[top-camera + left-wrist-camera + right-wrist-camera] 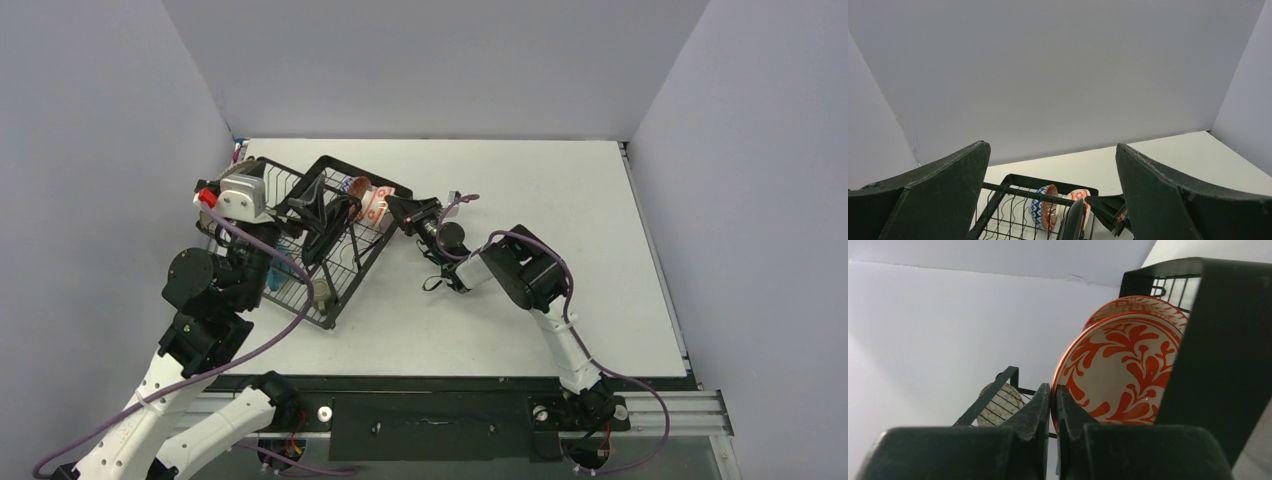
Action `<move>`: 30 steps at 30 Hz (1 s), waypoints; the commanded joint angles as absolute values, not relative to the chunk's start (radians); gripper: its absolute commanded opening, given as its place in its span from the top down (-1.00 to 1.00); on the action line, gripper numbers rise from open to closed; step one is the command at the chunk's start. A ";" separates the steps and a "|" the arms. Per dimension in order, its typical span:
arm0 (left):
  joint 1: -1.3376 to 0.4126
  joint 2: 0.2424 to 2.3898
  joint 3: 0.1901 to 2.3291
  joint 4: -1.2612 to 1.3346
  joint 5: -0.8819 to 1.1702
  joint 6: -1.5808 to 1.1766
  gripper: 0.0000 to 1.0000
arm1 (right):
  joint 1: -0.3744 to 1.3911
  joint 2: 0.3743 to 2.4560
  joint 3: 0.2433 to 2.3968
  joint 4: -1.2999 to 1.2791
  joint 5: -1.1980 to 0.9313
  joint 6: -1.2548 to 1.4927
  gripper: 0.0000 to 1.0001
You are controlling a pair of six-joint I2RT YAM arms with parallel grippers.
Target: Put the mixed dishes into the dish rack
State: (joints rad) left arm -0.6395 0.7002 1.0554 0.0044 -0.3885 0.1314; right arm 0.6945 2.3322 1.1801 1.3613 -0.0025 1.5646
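The black wire dish rack [352, 282] sits askew at the table's left. My right gripper [398, 208] is at its far right corner, shut on the rim of a red-orange-and-white patterned bowl [1118, 365] that stands on edge. The rim runs between the jaws of the right gripper [1053, 390]. A second patterned bowl [1044, 205], blue outside, stands just behind the first bowl [1079, 196]. A glossy black plate [1073, 220] stands upright in the rack. My left gripper [1050, 146] hangs open over the rack's left side, holding nothing. A speckled plate [998, 405] shows through the wires.
The left arm [210, 285] covers the rack's near left part, where a bit of light blue [273, 278] shows. White table [560, 180] stretches to the right of the rack, and grey walls close in on three sides.
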 commanded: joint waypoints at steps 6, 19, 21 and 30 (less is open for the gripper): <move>-0.635 0.689 1.057 0.058 -0.383 0.121 -0.93 | 0.696 2.352 1.260 1.470 0.015 1.585 1.00; -0.632 0.688 1.056 0.057 -0.386 0.124 -0.93 | 0.698 2.374 1.254 1.422 0.054 1.595 1.00; -0.632 0.688 1.056 0.057 -0.389 0.126 -0.93 | 0.701 2.353 1.239 1.370 0.059 1.579 1.00; -0.628 0.680 1.053 0.058 -0.382 0.125 -0.93 | 0.712 2.307 1.219 1.230 0.065 1.534 0.64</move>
